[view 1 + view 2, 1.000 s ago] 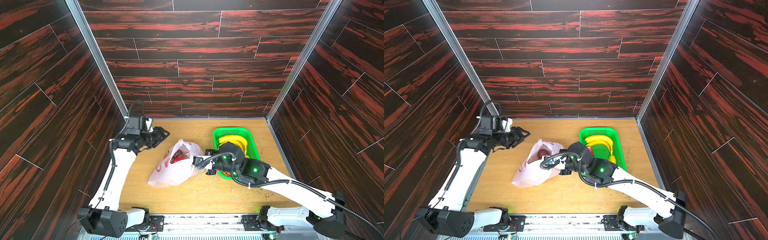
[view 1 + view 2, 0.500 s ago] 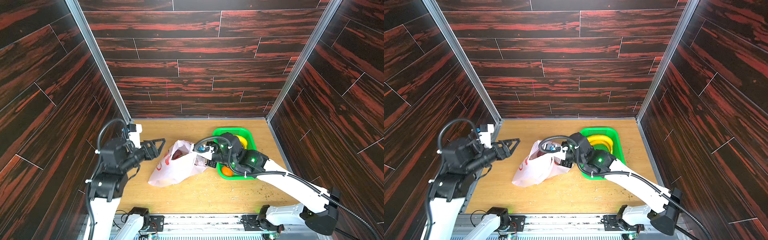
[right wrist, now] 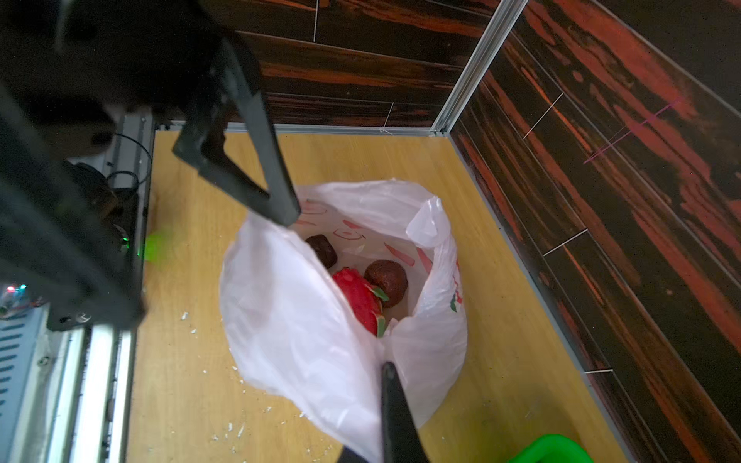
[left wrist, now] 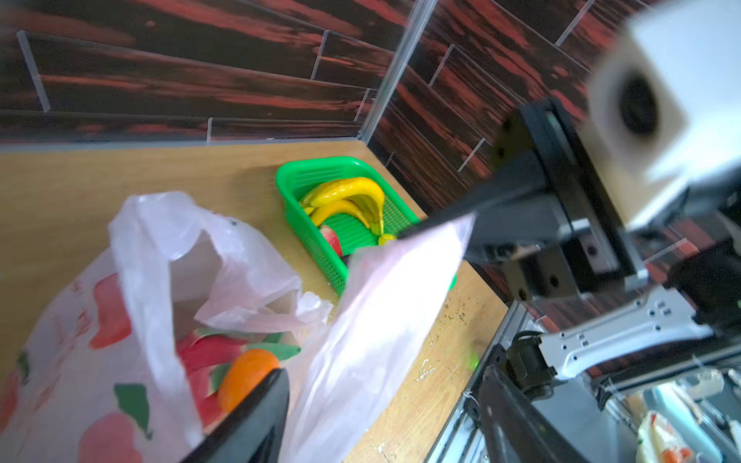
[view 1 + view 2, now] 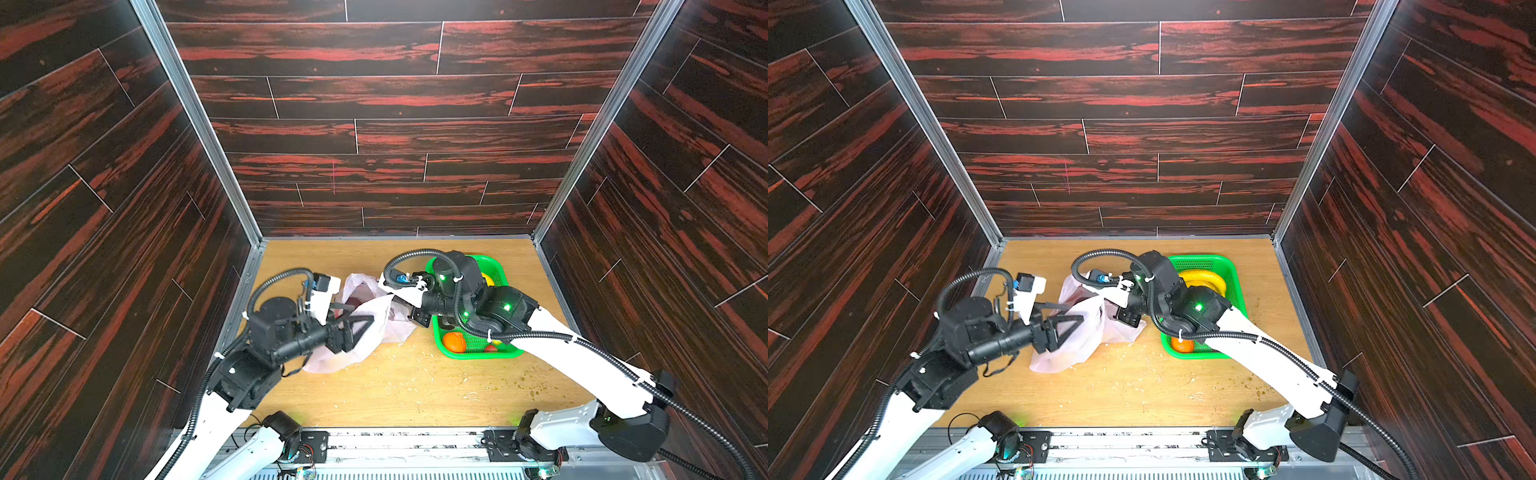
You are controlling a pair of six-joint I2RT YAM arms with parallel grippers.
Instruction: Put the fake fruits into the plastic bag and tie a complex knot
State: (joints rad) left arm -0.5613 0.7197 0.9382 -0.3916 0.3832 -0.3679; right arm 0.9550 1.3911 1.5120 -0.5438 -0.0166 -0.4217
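The plastic bag (image 5: 365, 332) lies open on the table, handle strip (image 4: 136, 256) loose; no knot is in view. Inside it sit fake fruits: a dragon fruit (image 3: 359, 298), two dark purple balls (image 3: 387, 280), an orange (image 4: 246, 377). My right gripper (image 3: 387, 366) is shut on the bag's rim and holds it up beside the basket. My left gripper (image 5: 359, 314) is open at the bag's mouth, the raised rim sheet between its jaws, one fingertip (image 3: 282, 210) at the rim. More fruits stay in the green basket (image 5: 478, 353): bananas (image 4: 349, 196), an orange (image 5: 454, 342).
The right arm (image 5: 498, 311) hangs over the basket and hides most of it in both top views. Dark wood-pattern walls close in the table on three sides. White crumbs (image 5: 415, 361) are scattered on the table in front of the bag.
My left arm swung from the far left in toward the bag and its jaws opened wider. My right gripper pulled the bag's rim up and back toward the basket.
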